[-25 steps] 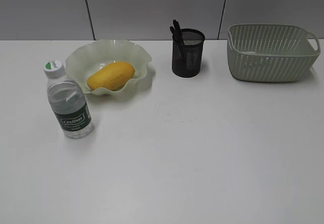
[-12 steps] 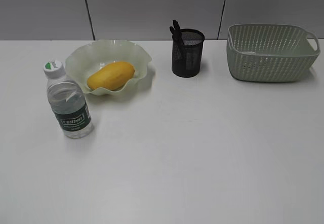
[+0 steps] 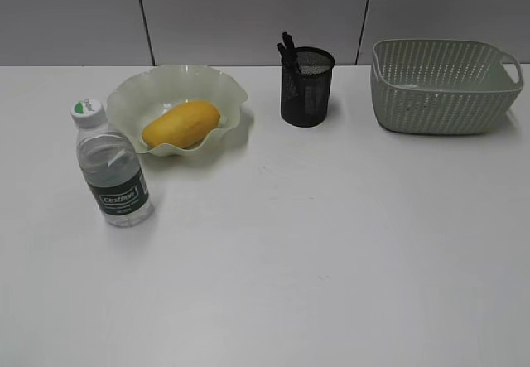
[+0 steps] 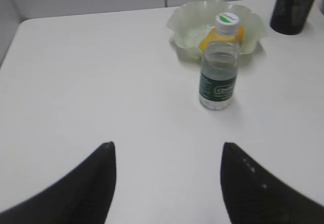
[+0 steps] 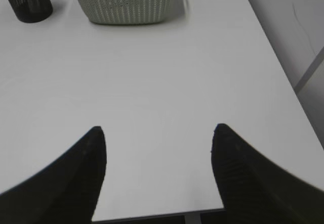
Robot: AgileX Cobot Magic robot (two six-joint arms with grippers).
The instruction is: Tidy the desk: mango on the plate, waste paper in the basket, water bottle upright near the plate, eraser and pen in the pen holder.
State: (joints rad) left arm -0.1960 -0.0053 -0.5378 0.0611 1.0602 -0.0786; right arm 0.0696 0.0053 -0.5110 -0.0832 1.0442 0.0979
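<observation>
A large plain white worktop fills the frame. At upper right sits a sage green rectangular plastic basket with perforated woven-pattern sides; it is empty. At upper left, a pale green translucent plate with a ruffled rim holds a smooth yellow-orange oval mango. Just below and left of it, a small clear water bottle with white cap and dark green label stands upright. At upper centre, a black mesh cylindrical pen holder has dark pens poking out. In the wrist views, the left hand and right hand hang open above bare worktop, gripping nothing.
</observation>
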